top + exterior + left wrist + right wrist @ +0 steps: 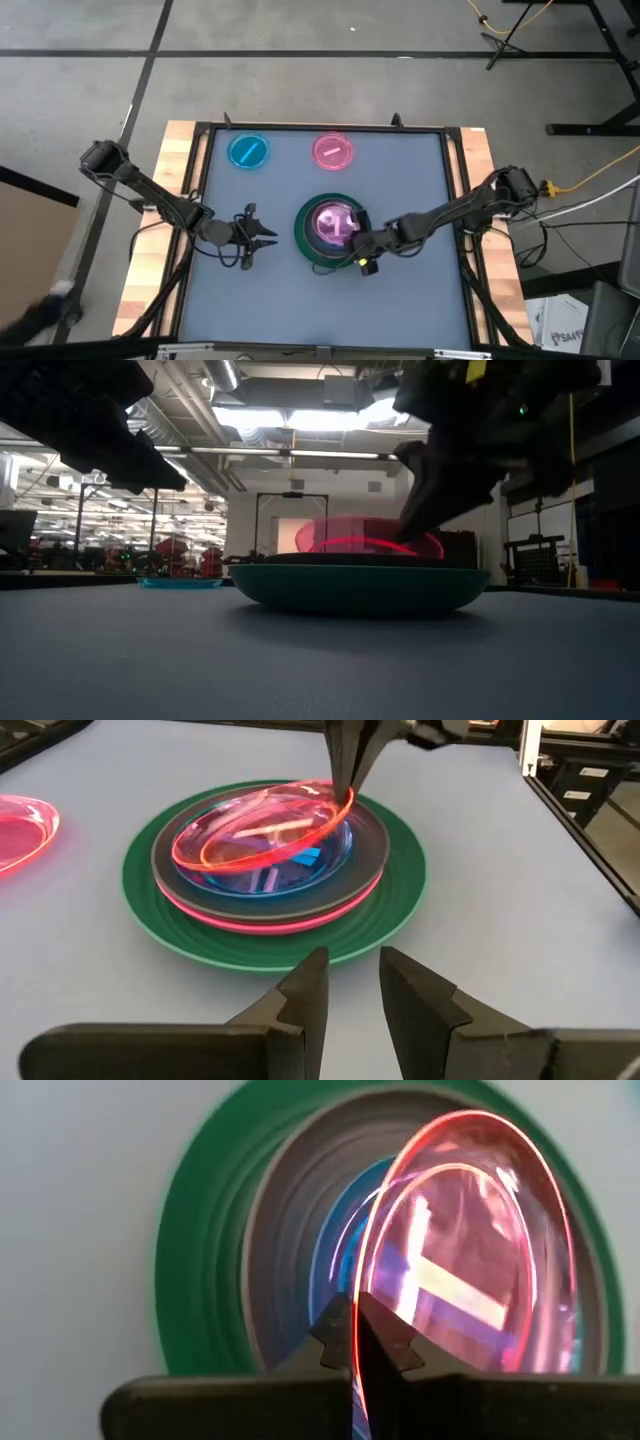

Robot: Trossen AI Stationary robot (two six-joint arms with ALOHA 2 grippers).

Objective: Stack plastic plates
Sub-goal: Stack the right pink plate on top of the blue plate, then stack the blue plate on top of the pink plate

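Right gripper (pixel 357 1342) on pink plate (pixel 470 1250) rim

High view: straight down, far — whole table (pixel 220 300). Low view: tabletop height, level, facing the room. Both wrist views look along their fingers, the right one closest — all four share the green plate (pixel 305 243) stack.

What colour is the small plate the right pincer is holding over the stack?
Translucent pink, pinched at its rim by the right pincer; clearest in the left wrist view.
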